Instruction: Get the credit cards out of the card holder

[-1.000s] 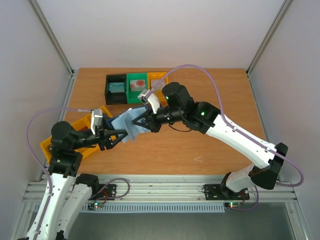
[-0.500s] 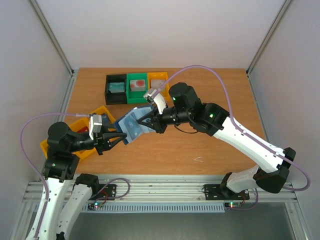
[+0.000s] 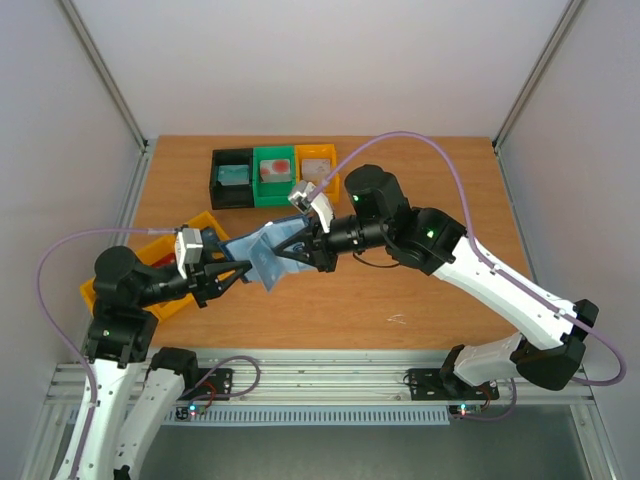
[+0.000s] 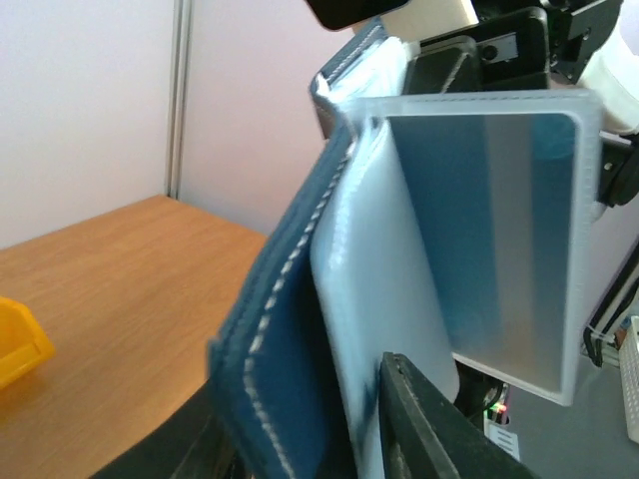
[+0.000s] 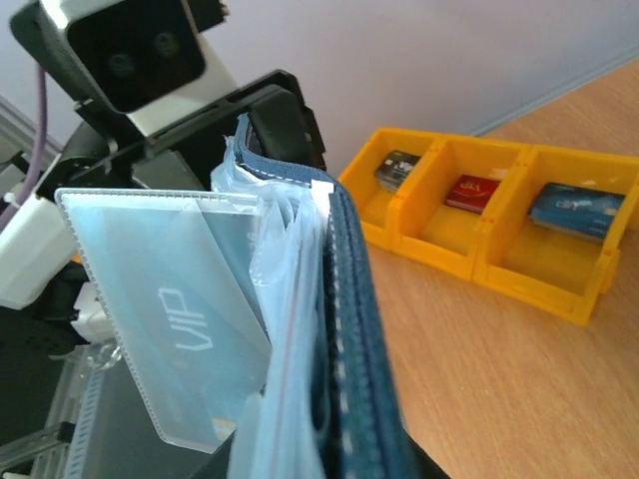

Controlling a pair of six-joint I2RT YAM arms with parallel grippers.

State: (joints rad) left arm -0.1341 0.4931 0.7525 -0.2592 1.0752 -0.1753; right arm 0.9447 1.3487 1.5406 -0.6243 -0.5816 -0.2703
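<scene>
The slate-blue card holder (image 3: 262, 254) hangs above the table between both grippers. My left gripper (image 3: 228, 274) is partly open around its left edge. In the left wrist view the blue cover (image 4: 285, 329) and a pale pocket page (image 4: 374, 299) sit between the fingers (image 4: 419, 424). My right gripper (image 3: 300, 250) is shut on the holder's other edge (image 5: 359, 339), its fingers mostly hidden under it. A whitish translucent credit card (image 5: 170, 309) marked VIP sticks out from the pages. It also shows in the left wrist view as a rounded-corner card (image 4: 489, 230).
Black (image 3: 231, 178), green (image 3: 275, 175) and yellow (image 3: 317, 163) bins stand in a row at the back, each with a card inside. A row of yellow bins (image 3: 150, 262) lies at the left under my left arm, with cards in them (image 5: 477, 192).
The left jaws have narrowed onto the holder's edge and the left gripper has barely moved. The right arm has shifted right, and the holder now spreads between the two grippers.
</scene>
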